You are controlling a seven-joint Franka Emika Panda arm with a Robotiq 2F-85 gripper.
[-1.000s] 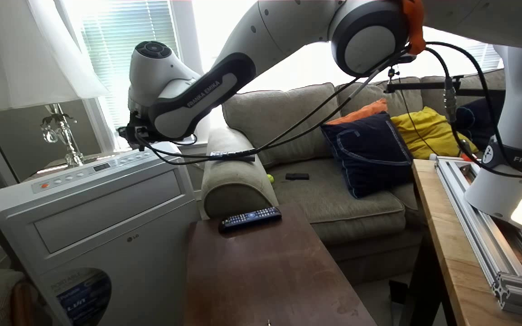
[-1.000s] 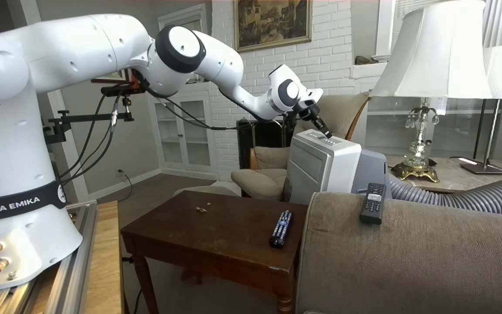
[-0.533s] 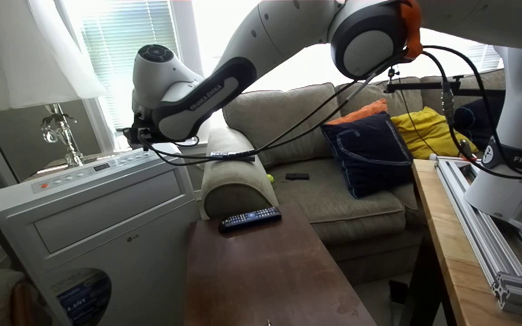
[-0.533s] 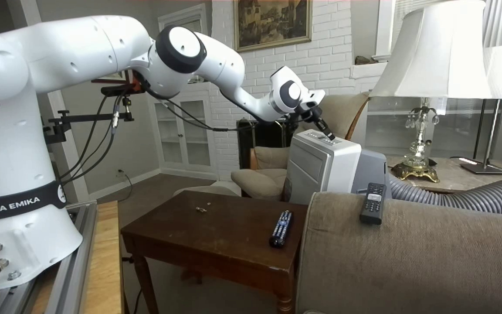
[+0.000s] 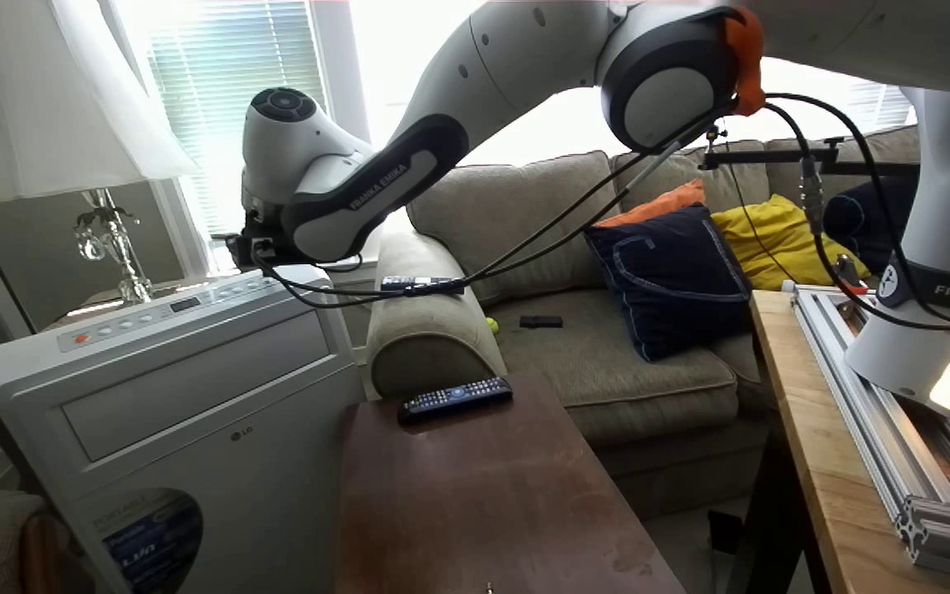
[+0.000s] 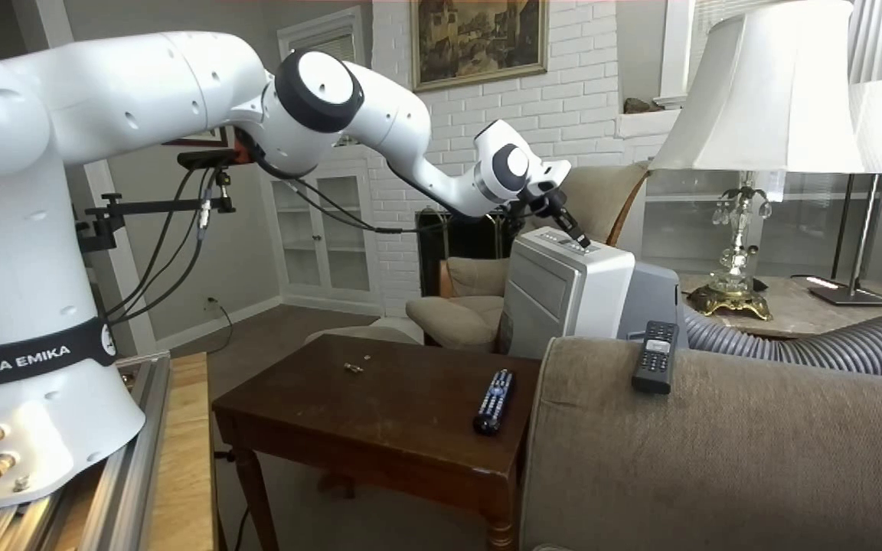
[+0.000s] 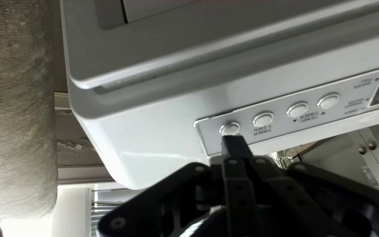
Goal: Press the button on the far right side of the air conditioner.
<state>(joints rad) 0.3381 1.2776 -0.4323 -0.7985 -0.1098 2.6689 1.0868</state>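
The white air conditioner (image 5: 277, 470) stands beside the brown table; it also shows in an exterior view (image 6: 605, 287) and fills much of the wrist view (image 7: 150, 121). A row of round white buttons runs along its top panel. The button at the panel's end (image 7: 230, 127) shows just beyond my fingertips, and its label is partly covered by them. My gripper (image 7: 237, 144) is shut, with nothing seen between its fingers. In an exterior view the gripper (image 6: 582, 241) points down at the panel's end nearest the sofa. I cannot tell whether the tip touches the panel.
The sofa arm (image 6: 717, 444) stands close to the air conditioner, with a black phone (image 6: 654, 356) on it. A remote (image 6: 494, 402) lies on the brown table (image 6: 380, 405). A lamp (image 6: 751, 92) and a grey hose (image 6: 816, 352) are behind the unit.
The arm has sunk slightly. The gripper has moved a little toward the sofa-side end of the panel and down, staying shut.
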